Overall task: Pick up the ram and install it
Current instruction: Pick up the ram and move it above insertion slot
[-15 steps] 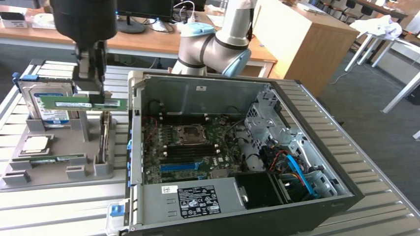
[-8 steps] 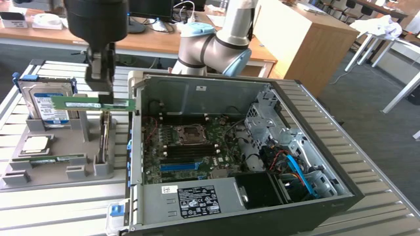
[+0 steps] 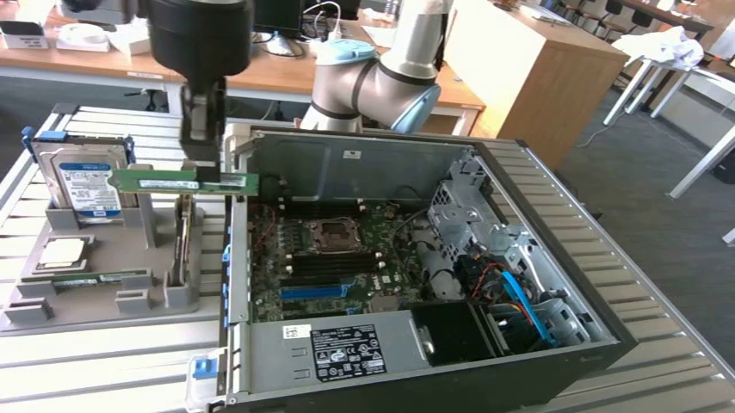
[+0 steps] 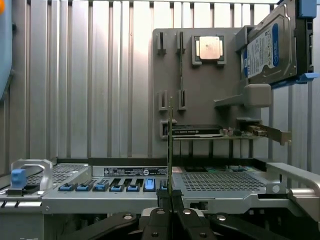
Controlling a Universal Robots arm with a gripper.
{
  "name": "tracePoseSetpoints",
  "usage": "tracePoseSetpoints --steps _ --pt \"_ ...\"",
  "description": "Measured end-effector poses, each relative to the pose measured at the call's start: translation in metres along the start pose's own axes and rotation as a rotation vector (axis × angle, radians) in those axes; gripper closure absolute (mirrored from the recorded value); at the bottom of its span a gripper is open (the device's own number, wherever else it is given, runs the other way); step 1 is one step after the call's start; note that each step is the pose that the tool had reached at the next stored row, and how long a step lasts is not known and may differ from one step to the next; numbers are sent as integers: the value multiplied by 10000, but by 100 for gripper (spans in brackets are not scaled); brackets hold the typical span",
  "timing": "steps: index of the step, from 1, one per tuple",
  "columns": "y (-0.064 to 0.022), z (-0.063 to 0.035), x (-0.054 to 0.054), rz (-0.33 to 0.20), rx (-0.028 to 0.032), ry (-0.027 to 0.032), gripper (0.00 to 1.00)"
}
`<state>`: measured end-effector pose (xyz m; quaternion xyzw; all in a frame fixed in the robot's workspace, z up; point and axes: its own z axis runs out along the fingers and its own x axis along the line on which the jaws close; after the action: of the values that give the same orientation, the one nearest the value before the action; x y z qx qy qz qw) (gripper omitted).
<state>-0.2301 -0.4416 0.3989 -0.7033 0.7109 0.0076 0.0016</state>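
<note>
Pinching the ram (image 3: pixel 155 181) about mid-length, the gripper (image 3: pixel 206 172) was clamped shut across the stick's upper edge. The stick hung level in the air, over the gap between the grey parts tray (image 3: pixel 109 305) and the open computer case (image 3: pixel 574 258), at the case wall on the exterior view's left. In the wrist view it ran edge-on as a thin line (image 4: pixel 170 150) out from the fingers (image 4: pixel 161 220).

Likely light, stiff, thin and fragile. Best held by the bare board edges near the middle, off the chips and contacts.

The tray held:
- a blue-labelled hard drive (image 3: pixel 86 185), upright at its far edge
- a processor chip (image 3: pixel 64 251), lying flat
- a second memory stick (image 3: pixel 92 279), lying near the front edge
- a card (image 3: pixel 181 241), standing on edge

The case held the motherboard (image 3: pixel 333 267), its CPU socket (image 3: pixel 333 232), a labelled power supply (image 3: pixel 333 348) at the near edge, and blue cables (image 3: pixel 517 297).
</note>
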Motion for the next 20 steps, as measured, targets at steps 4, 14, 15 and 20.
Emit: tracePoseSetpoints --steps 4,14,15,20 --pt "-117 -1 -1 -6 0 0 88" --pt "-404 -4 -4 -19 0 1 88" --pt "-431 -3 -5 -21 1 0 88" --pt "-570 -5 -6 -27 -1 1 88"
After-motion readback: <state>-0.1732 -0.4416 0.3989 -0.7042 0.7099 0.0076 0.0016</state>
